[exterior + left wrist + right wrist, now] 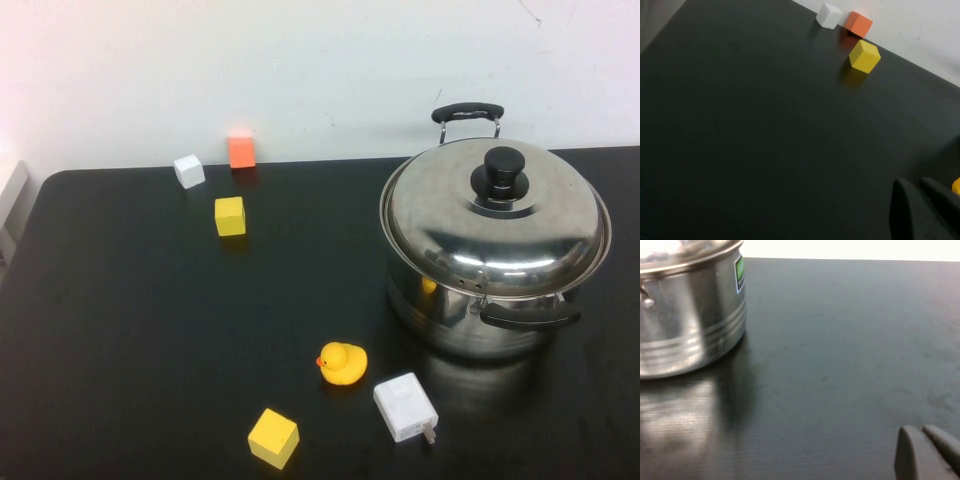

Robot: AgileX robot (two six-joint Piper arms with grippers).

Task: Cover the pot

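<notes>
The large steel pot [450, 315] stands on the right of the black table, with one black loop handle at the back [467, 112] and one at the front [530, 318]. The domed steel lid [480, 230] with its black knob [500, 172] rests on top of the pot and overhangs the rim a little. No arm shows in the high view. My left gripper [916, 187] is shut and empty over bare table. My right gripper [918, 432] is shut and empty, low over the table and well away from the pot [690, 325].
On the table are a white cube [189, 171], an orange cube [241, 150] and a yellow cube [230, 216] at the back left. A yellow rubber duck [343, 363], a white charger [404, 407] and another yellow cube [274, 438] lie at the front.
</notes>
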